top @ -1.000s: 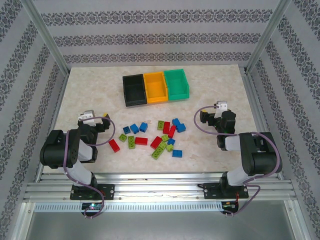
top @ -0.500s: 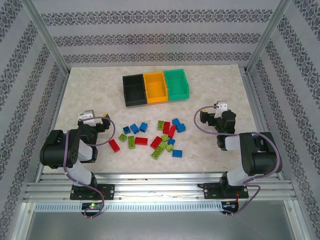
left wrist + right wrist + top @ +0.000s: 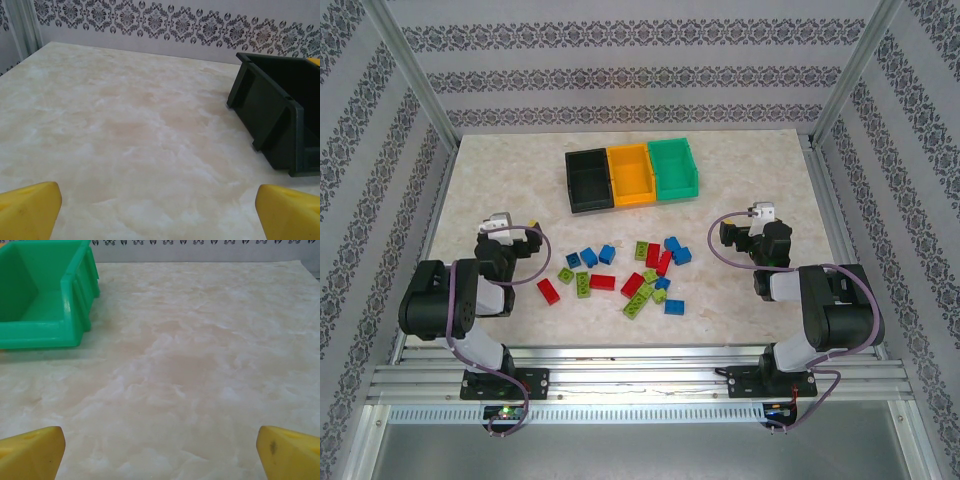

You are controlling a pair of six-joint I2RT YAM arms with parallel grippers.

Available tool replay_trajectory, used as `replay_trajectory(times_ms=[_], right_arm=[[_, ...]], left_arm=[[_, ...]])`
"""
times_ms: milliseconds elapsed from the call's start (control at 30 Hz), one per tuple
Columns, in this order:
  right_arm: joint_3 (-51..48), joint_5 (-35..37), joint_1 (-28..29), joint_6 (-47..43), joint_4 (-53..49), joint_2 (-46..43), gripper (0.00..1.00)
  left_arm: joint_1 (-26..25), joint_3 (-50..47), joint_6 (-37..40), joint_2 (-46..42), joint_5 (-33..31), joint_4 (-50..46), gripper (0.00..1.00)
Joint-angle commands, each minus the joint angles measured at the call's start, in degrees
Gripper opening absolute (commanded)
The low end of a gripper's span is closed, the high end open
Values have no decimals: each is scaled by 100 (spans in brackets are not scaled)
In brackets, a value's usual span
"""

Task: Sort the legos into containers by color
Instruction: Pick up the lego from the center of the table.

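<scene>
- Landmark: row of three joined open-topped plastic bins [image 3: 631, 173], standing on the pale marbled bench [image 3: 490, 180]; black bin [image 3: 588, 182] at its left end, green bin [image 3: 676, 168] at its right end.
- Small studded plastic bricks [image 3: 620, 272], red, blue and lime green: loose on the bench on the arms' side of the row, well apart from it.
- Left pincer [image 3: 532, 240]: spread wide, empty, nearward and left of the black bin.
- Right pincer [image 3: 724, 236]: spread wide, empty, nearward and right of the green bin.

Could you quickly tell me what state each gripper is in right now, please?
Left gripper: open, holding nothing.
Right gripper: open, holding nothing.
</scene>
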Motion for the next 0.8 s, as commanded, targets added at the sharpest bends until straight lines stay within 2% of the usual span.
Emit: replay_trajectory(times_ms=[0, 133, 233, 300, 400, 500, 600, 633, 700, 767], right_arm=[[72, -152, -14, -142, 73, -285, 98], [254, 30, 99, -223, -980, -1179, 98], [137, 134, 100, 33, -1203, -1808, 98], [104, 84, 93, 407, -1397, -2179, 98], [218, -230, 61, 1156, -1952, -2567, 98], [507, -774, -5, 2064, -2761, -2721, 98], [976, -1926, -3, 2681, -3329, -2412, 98], [1149, -2192, 17, 2858, -3566, -2238, 98], [1457, -2700, 126, 3109, -4010, -1823, 98], [1696, -2974, 315, 3195, -4380, -1438, 92]], left_arm=[[-33, -64, 68, -76, 27, -34, 100], [-35, -408, 98, -272, 27, 489, 100], [-35, -526, 74, -1050, -64, -14, 100], [-35, -387, -57, -2019, -168, -1177, 100], [-35, 409, -410, -3414, -287, -3888, 99], [-28, 1043, -912, -4197, -375, -5508, 99], [9, 1415, -1781, -4794, -648, -6660, 99], [65, 1499, -1998, -4919, -539, -6924, 99], [196, 1819, -2217, -4989, 242, -7506, 99], [209, 2272, -2214, -4779, 889, -8229, 99]])
